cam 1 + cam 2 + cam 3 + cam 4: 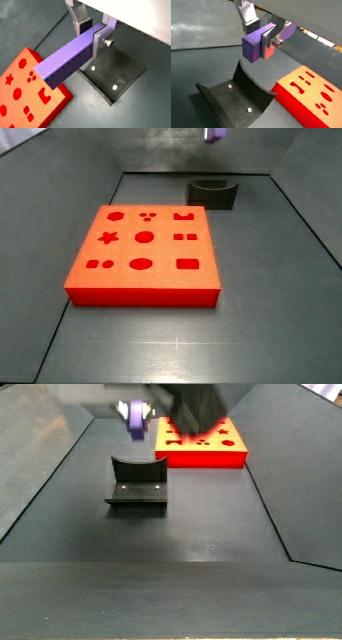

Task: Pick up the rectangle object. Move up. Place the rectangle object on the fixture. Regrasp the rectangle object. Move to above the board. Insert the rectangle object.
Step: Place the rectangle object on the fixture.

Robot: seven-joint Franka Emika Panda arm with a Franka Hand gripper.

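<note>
While the red board (143, 256) fills the middle of a side view on the dark surface (274, 328), the black fixture (213, 193) is seen upper right behind it. At the top edge, the purple rectangle object (69, 56) is clamped between the closed-down pincer (89, 33) plates, raised above the fixture.

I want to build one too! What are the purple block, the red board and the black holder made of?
Purple rectangle object, held in the gripper above the fixture: probably matte plastic, evenly coloured. Board: likely matte plastic or foam, with cleanly cut holes. Fixture: probably dark metal, slightly shiny, with screws.
</note>
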